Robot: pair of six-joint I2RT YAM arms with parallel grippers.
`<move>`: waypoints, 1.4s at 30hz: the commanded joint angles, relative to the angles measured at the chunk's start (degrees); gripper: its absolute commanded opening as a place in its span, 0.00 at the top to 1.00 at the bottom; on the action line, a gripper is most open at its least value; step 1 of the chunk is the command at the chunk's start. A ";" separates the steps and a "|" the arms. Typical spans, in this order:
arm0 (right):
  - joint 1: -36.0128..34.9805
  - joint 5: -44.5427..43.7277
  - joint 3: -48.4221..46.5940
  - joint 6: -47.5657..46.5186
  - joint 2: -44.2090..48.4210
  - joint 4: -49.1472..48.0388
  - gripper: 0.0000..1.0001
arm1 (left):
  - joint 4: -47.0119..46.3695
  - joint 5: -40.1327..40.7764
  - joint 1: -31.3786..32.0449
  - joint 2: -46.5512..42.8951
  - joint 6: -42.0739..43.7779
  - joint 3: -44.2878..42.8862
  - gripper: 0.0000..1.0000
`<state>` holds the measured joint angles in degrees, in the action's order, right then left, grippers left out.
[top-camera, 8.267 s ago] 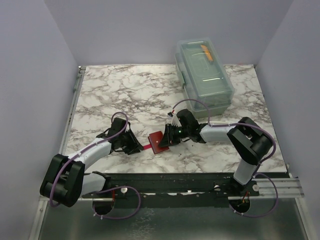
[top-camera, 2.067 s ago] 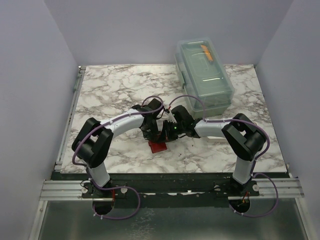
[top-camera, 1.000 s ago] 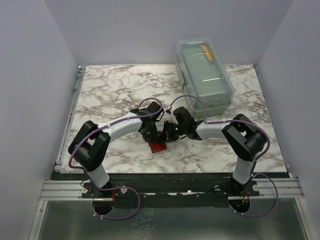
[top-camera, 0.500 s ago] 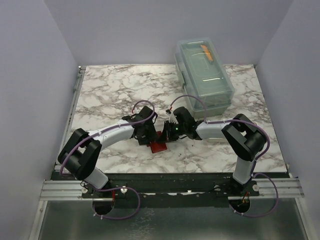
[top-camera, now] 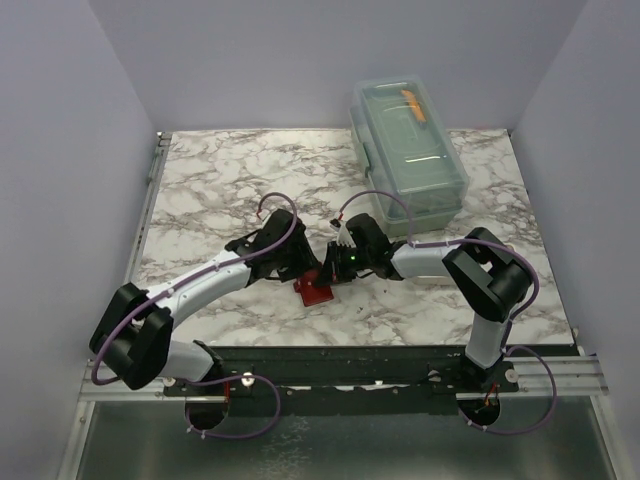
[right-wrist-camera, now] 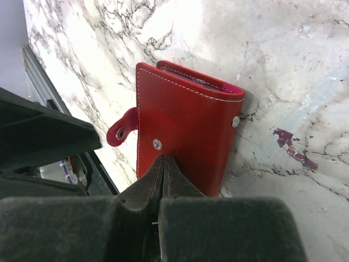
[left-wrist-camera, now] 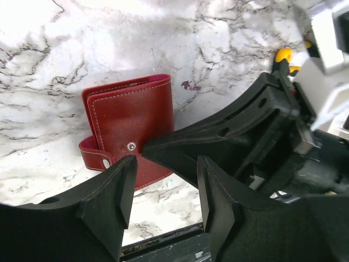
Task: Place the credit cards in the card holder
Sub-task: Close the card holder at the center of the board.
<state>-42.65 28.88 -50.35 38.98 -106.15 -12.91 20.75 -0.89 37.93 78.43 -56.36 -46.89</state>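
The red card holder (top-camera: 316, 291) lies folded shut on the marble near the table's front, and its snap strap (right-wrist-camera: 120, 133) sticks out unfastened. My right gripper (right-wrist-camera: 164, 162) is shut, with its joined tips pressing down on the card holder (right-wrist-camera: 188, 131). My left gripper (left-wrist-camera: 166, 188) is open with nothing between its fingers. It hovers just left of the card holder (left-wrist-camera: 128, 123), beside the right gripper's fingers (left-wrist-camera: 218, 136). No credit cards show in any view.
A clear plastic box (top-camera: 408, 150) with an orange item inside stands at the back right. The table's front edge and metal rail (top-camera: 340, 352) run just below the holder. A small purple stain (right-wrist-camera: 294, 148) marks the marble beside it.
My left gripper has opened and risen higher above the table. The right gripper has stayed pressed on the holder.
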 commanded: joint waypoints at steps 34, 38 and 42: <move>-1.97 -5.51 2.10 -3.87 -5.61 9.13 1.00 | 12.15 2.27 -4.49 -3.74 0.71 0.60 0.66; -1.99 -5.35 1.98 -3.91 -5.65 9.21 1.00 | 10.07 1.10 -4.79 -3.58 0.28 1.70 0.74; -2.04 -5.43 1.68 -4.14 -5.72 9.47 1.00 | 9.15 0.96 -4.80 -2.79 0.20 2.18 0.77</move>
<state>-42.68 29.15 -50.65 38.83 -106.30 -12.78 32.56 1.89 33.32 74.74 -55.55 -45.58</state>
